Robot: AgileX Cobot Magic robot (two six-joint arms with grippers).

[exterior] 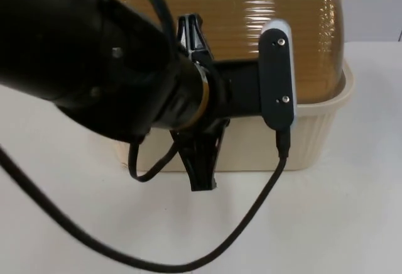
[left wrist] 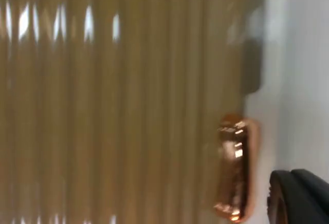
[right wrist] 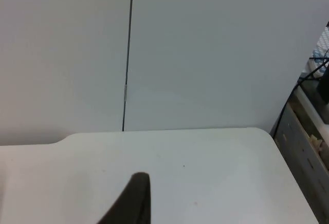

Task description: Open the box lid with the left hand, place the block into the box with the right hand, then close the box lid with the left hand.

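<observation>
Top view has the left arm reaching over the box (exterior: 314,136), whose amber ribbed lid (exterior: 251,10) looks shut on the cream base. The left gripper (exterior: 200,107) hangs in front of the box's near wall, its black fingers (exterior: 202,167) slanting down toward the box; I cannot tell how far apart they are, and nothing seems to be held.

Left wrist view shows what the overhead one hides behind the arm: a shiny copper handle (left wrist: 234,167) at the lid's edge, just beside the gripper's fingertip (left wrist: 300,196). My worry is that the fingers slide past that small, slick handle or catch the ribbed plastic instead, so the lid slips or the light box gets dragged along the desk.

Right wrist view looks over bare desk toward the grey wall (right wrist: 205,54), with one fingertip (right wrist: 134,201) of the waiting right gripper visible; its opening cannot be judged. I see no block, so I cannot say where it is.
</observation>
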